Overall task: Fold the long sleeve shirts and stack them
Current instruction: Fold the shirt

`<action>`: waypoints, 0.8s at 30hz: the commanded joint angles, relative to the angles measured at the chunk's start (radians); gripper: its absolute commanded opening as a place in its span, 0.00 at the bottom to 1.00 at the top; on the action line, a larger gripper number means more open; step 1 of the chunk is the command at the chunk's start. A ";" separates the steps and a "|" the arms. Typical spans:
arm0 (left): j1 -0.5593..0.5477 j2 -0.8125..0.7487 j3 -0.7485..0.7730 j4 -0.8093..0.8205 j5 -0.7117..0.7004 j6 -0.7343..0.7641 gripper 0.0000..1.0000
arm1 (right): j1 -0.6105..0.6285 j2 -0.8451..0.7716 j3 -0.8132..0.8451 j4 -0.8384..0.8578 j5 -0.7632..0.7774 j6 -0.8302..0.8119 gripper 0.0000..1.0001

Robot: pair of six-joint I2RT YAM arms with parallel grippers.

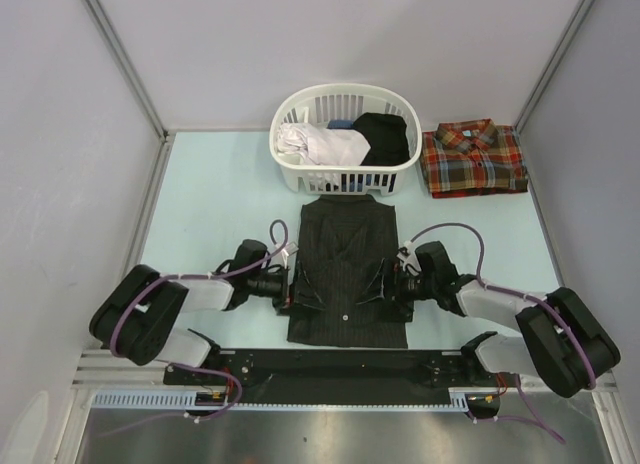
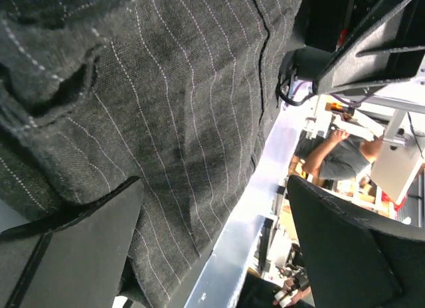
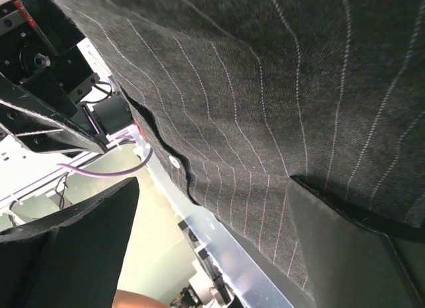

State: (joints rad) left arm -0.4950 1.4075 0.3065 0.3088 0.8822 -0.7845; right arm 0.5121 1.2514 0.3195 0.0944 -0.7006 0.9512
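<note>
**Position.** The black pinstripe shirt lies partly folded at table centre. The left gripper is at its 9 o'clock edge and the right gripper at its 3 o'clock edge. Both have their jaws spread wide and hold nothing.

**Procedure (recommended).** Draw both grippers straight outward and level, so the fingers do not drag the folded edges. Then fold the shirt's length up and stack it on the plaid shirt at 1 o'clock.

**Count.**
- Pinstripe shirt: one
- Plaid shirt: one
- Laundry basket at 12 o'clock: one; number of garments inside unclear

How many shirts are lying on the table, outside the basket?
2: the dark pinstriped shirt in the middle, and the folded plaid shirt right of the laundry basket. Its clothes may hide more.
</note>
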 commanded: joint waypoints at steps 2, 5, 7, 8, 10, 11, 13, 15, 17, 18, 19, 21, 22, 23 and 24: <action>0.000 -0.075 0.039 -0.011 0.056 0.103 0.99 | 0.002 -0.070 0.046 -0.074 -0.037 -0.048 1.00; -0.071 -0.333 0.005 0.010 0.120 0.024 0.99 | 0.133 -0.226 0.137 -0.201 -0.007 -0.101 1.00; -0.155 -0.447 0.013 -0.008 0.097 0.015 0.99 | 0.253 -0.268 0.174 -0.179 0.018 -0.117 1.00; -0.242 -0.465 0.008 0.025 0.046 0.010 0.99 | 0.270 -0.268 0.162 -0.107 0.027 -0.100 1.00; -0.310 -0.437 -0.021 0.110 0.020 -0.011 0.99 | 0.251 -0.230 0.088 -0.030 0.029 -0.050 1.00; -0.327 -0.412 -0.033 0.174 -0.017 -0.036 0.99 | 0.224 -0.212 0.066 -0.019 0.038 0.012 1.00; -0.324 -0.320 -0.053 0.205 -0.061 -0.076 1.00 | 0.102 -0.155 0.027 -0.056 0.044 0.043 1.00; -0.320 -0.256 -0.050 0.204 -0.120 -0.075 0.99 | 0.065 -0.123 0.015 -0.068 0.039 0.076 1.00; -0.310 -0.136 -0.024 0.117 -0.167 -0.067 1.00 | 0.090 -0.096 0.013 -0.076 0.090 0.109 1.00; -0.298 -0.098 -0.014 0.078 -0.181 -0.059 0.99 | 0.094 -0.089 0.012 -0.088 0.111 0.127 1.00; -0.269 -0.017 0.000 0.005 -0.199 -0.041 0.99 | 0.089 -0.072 0.001 -0.131 0.140 0.144 1.00; -0.240 0.051 0.029 -0.081 -0.239 0.003 0.99 | 0.057 -0.049 -0.007 -0.189 0.168 0.149 1.00; -0.220 0.065 0.032 -0.103 -0.239 0.011 0.99 | 0.039 -0.044 -0.013 -0.220 0.180 0.150 1.00; -0.212 0.062 0.037 -0.102 -0.232 0.020 1.00 | 0.007 -0.044 -0.013 -0.229 0.176 0.141 1.00; -0.211 0.041 0.037 -0.077 -0.173 0.036 0.99 | -0.003 -0.052 -0.007 -0.220 0.158 0.112 1.00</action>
State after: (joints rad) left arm -0.7475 1.4273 0.3386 0.3477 0.8024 -0.8463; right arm 0.5659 1.1847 0.3183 -0.0265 -0.6174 1.0752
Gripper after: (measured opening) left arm 0.991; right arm 0.994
